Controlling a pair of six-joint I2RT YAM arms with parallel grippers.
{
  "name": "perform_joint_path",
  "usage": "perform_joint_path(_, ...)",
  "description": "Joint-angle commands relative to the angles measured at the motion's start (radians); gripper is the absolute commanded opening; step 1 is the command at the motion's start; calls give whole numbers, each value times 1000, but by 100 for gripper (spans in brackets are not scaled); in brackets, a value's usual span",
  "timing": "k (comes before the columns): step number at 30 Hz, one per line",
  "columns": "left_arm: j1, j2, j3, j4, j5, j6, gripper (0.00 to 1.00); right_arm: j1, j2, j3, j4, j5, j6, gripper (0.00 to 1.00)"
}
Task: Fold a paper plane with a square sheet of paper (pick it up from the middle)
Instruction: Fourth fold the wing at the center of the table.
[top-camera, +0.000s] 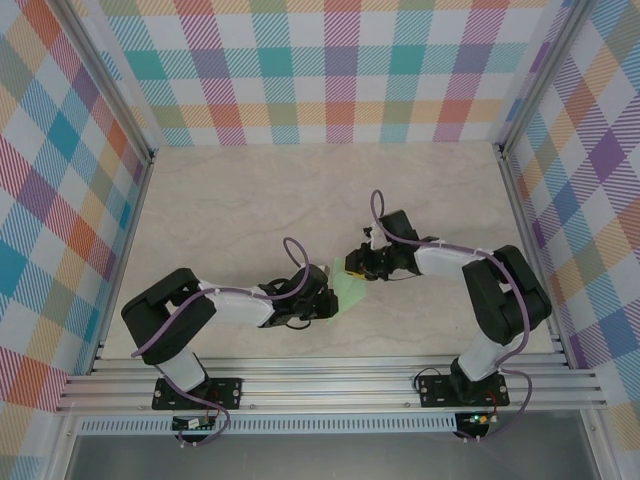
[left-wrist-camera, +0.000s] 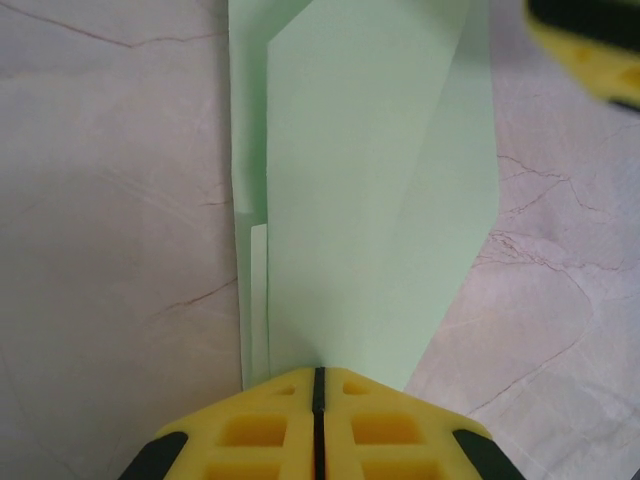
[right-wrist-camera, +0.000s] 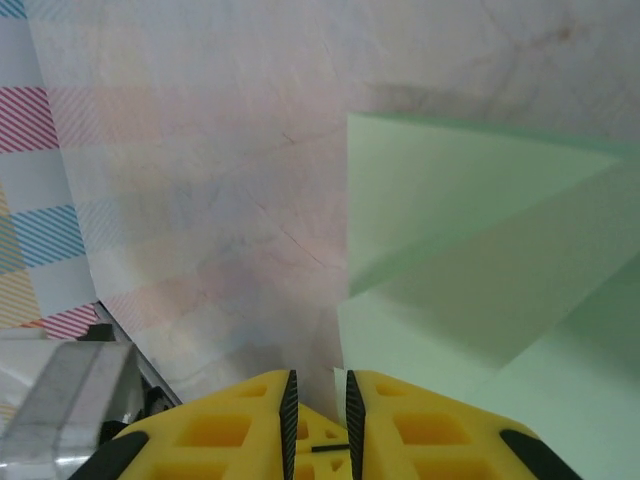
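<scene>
The square sheet of paper (top-camera: 347, 289) is pale green, creased into a folded, pointed shape with overlapping flaps, and sits at mid-table between the two arms. In the left wrist view the paper (left-wrist-camera: 370, 200) runs straight out from my left gripper (left-wrist-camera: 320, 376), whose yellow jaws are pressed together on its near end. My left gripper (top-camera: 324, 298) meets the sheet from the left. My right gripper (top-camera: 353, 266) is at the sheet's far tip. Its jaws (right-wrist-camera: 318, 388) stand a little apart, with a thin edge of the paper (right-wrist-camera: 480, 260) lying in the gap by the right pad.
Checked walls and aluminium frame posts (top-camera: 130, 120) close in the marbled table (top-camera: 250, 200) on three sides. A rail (top-camera: 330, 380) runs along the near edge by the arm bases. A yellow finger of the right gripper (left-wrist-camera: 590, 40) shows past the paper.
</scene>
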Motion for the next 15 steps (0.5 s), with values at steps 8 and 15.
perform_joint_path(8, -24, 64, -75, -234, 8, -14, 9, -6, 158, 55, 30, 122, -37, 21)
perform_joint_path(15, -24, 59, -118, -226, -17, -28, 8, -82, 180, 86, 32, 146, -74, 22)
